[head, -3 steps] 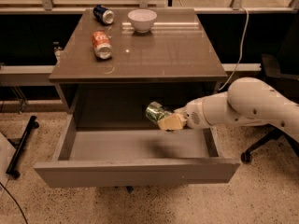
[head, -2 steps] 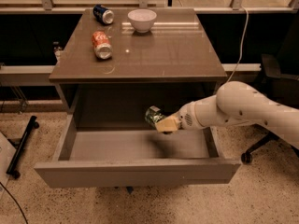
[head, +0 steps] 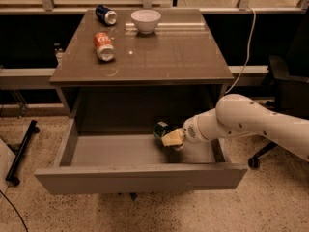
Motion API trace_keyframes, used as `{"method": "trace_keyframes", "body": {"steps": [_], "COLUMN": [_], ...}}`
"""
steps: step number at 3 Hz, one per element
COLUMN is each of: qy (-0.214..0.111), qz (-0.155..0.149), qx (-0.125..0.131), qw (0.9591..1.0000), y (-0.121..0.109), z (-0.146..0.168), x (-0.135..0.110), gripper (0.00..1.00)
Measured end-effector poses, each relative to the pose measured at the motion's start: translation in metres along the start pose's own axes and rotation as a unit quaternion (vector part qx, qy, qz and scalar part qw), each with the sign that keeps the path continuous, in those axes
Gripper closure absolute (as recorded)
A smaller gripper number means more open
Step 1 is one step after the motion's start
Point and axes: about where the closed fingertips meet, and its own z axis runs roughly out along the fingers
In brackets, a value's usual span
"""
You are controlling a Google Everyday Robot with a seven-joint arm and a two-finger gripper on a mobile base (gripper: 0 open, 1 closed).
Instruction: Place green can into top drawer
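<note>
The green can (head: pixel 161 128) is tilted in my gripper (head: pixel 170 136), low inside the open top drawer (head: pixel 140 177), near its back right part. My gripper is opening around the can, and its pale fingers (head: pixel 173 138) cover the can's right side. My white arm (head: pixel 251 124) reaches in over the drawer's right wall. The drawer is pulled out from the grey-brown cabinet, and its floor (head: pixel 111 150) is bare to the left of the can.
On the cabinet top (head: pixel 183 52) lie a red can (head: pixel 104 46) and a dark blue can (head: pixel 105 14), with a white bowl (head: pixel 146 20) at the back. A black chair base (head: pixel 263 153) stands at right, a black stand leg (head: pixel 21 151) at left.
My gripper has moved lower into the drawer with the green can in it. The drawer and the things on top have not moved.
</note>
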Motion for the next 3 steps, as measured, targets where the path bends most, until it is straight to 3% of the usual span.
{"method": "trace_keyframes", "body": {"steps": [3], "qy": [0.002], "qz": [-0.001], "qx": [-0.004], "qw": [1.0], "y": [0.0039], "z": [0.0039], "x": [0.0002], "gripper": [0.16]}}
